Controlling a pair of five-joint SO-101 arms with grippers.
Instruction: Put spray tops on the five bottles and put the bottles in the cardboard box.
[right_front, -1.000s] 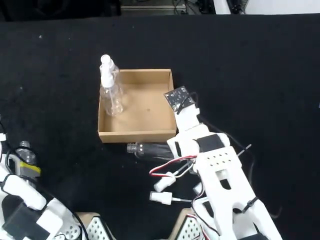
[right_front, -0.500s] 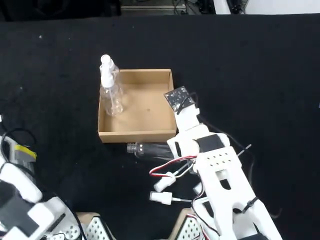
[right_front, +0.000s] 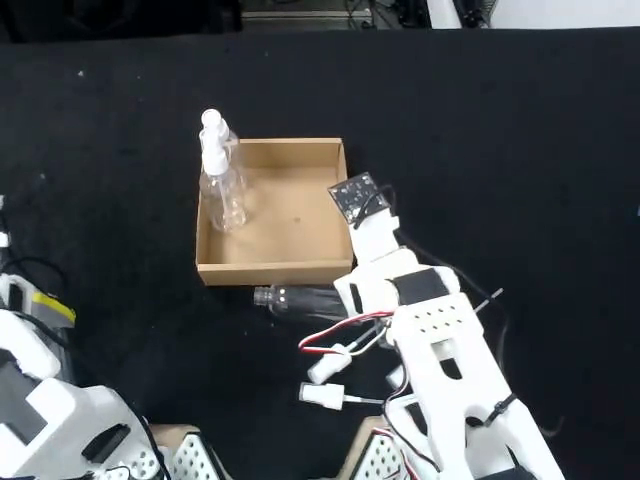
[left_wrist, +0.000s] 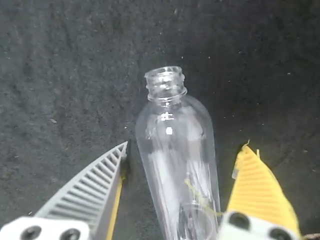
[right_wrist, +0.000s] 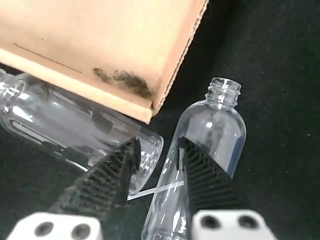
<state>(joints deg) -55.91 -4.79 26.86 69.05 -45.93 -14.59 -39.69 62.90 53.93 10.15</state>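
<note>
A clear uncapped bottle (left_wrist: 177, 150) lies lengthwise between the grey and yellow fingers of my left gripper (left_wrist: 185, 146), which is open around it, low over the black table. The left arm (right_front: 40, 410) is at the near left corner. The cardboard box (right_front: 300, 150) holds two bottles with spray tops (right_front: 222, 190) in its far left corner. Another uncapped bottle (right_front: 300, 298) lies against the box's near wall, seen close up (right_wrist: 75, 125). My right gripper (right_wrist: 157, 150) hangs slightly open over a further uncapped bottle (right_wrist: 215, 120), beside the box corner (right_wrist: 150, 107).
Two loose white spray tops (right_front: 330, 365) (right_front: 325, 394) lie in front of the box, next to the right arm (right_front: 430, 330) and its red and white wires. The table's far edge and right side are bare black cloth.
The left arm has reached a little further out. The right arm and the box have stayed still.
</note>
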